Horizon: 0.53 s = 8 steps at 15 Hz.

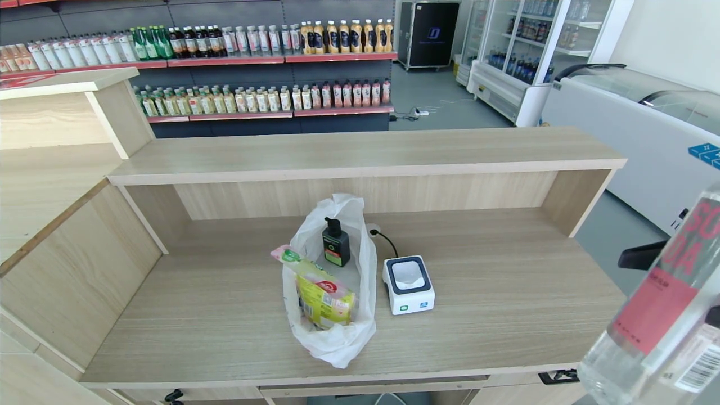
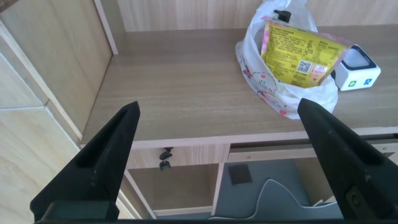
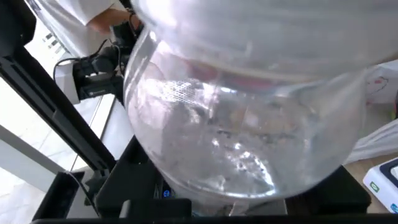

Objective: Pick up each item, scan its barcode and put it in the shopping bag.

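Observation:
A clear soda bottle (image 1: 658,315) with a pink label hangs tilted off the counter's front right corner, very near the head camera. My right gripper (image 3: 217,193) is shut on it, and the bottle's rounded body (image 3: 249,124) bulges between the dark fingers. A white shopping bag (image 1: 337,337) lies open mid-counter, holding a yellow snack pouch (image 1: 320,292) and a black pump bottle (image 1: 336,243). The white barcode scanner (image 1: 408,284) stands just right of the bag. My left gripper (image 2: 217,109) is open and holds nothing, in front of the counter's left front edge, with the bag (image 2: 273,93) and pouch (image 2: 298,53) beyond it.
The wooden counter (image 1: 506,292) has a raised ledge (image 1: 365,152) behind and a side panel (image 1: 73,275) on the left. A black cable (image 1: 387,241) runs back from the scanner. Drawers with a key (image 2: 165,158) sit under the front edge. A chest freezer (image 1: 635,129) stands at right.

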{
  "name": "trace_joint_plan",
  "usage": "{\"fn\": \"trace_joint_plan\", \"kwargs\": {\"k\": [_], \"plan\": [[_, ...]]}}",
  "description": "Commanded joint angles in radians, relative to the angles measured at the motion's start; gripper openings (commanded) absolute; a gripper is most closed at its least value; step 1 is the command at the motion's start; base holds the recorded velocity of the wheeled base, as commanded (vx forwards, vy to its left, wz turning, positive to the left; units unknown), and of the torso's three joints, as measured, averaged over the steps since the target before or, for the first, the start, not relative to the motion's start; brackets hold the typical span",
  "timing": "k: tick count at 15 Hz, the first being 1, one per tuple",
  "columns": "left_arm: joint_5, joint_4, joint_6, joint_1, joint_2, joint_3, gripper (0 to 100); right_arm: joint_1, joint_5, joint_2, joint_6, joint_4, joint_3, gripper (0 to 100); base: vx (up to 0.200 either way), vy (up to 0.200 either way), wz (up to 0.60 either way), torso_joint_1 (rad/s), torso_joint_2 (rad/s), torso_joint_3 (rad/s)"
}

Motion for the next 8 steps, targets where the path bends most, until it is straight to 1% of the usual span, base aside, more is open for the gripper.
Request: {"fn": "trace_joint_plan", "kwargs": {"k": [1,6,8], "plan": [[-0.001,0.0,0.0,0.0,0.001,0.0,100,0.008,-0.002,-0.073,0.051,-0.001,-0.024,0,0.0,0.0,0.0,0.0,0.0,0.0],[-0.001,0.0,0.0,0.0,0.001,0.0,100,0.033,-0.002,-0.156,0.198,-0.003,-0.031,0,0.0,0.0,0.0,0.0,0.0,0.0],[0.001,0.0,0.0,0.0,0.001,0.0,100,0.036,-0.004,-0.166,0.229,-0.004,-0.037,0,0.0,0.0,0.0,0.0,0.0,0.0]]}}
